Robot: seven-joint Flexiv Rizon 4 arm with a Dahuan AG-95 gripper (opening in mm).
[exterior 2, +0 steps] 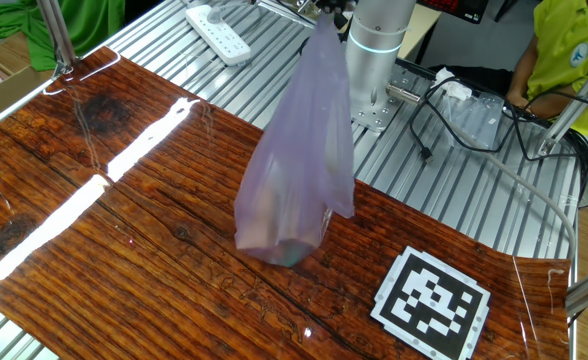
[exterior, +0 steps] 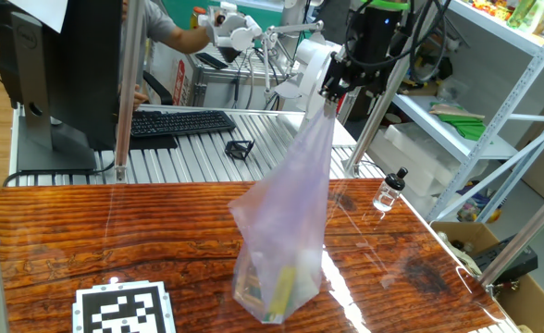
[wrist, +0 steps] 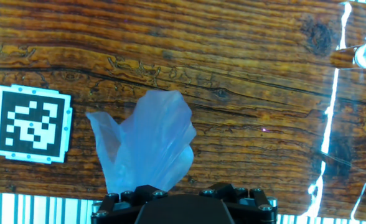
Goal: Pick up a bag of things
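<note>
The crinkly, translucent pale-lilac plastic bag (exterior: 286,222) stands stretched tall near the middle of the striped reddish-brown wooden worktop (exterior: 115,240), its top drawn up into a narrow neck and its bottom apparently touching the wood or just off it. The small things (exterior: 277,287) inside, a yellowish-green piece and some pale shapes, sag in the bottom corner. The black pincer (exterior: 330,91) is clamped on the gathered neck at the top, its jaws set fairly wide around the bunched film. The risk, as I judge it, is the thin slick plastic sliding out of so loose a hold once the full weight hangs free, dropping the load back onto the wood. A quick rise could also set the bag swinging; to its right, near the worktop's edge, stands a small clear bottle with a black cap (exterior: 389,191), well apart but in reach of a wide swing. The black-and-white printed marker square (exterior: 124,310) lies left and nearer, out of the way.
</note>
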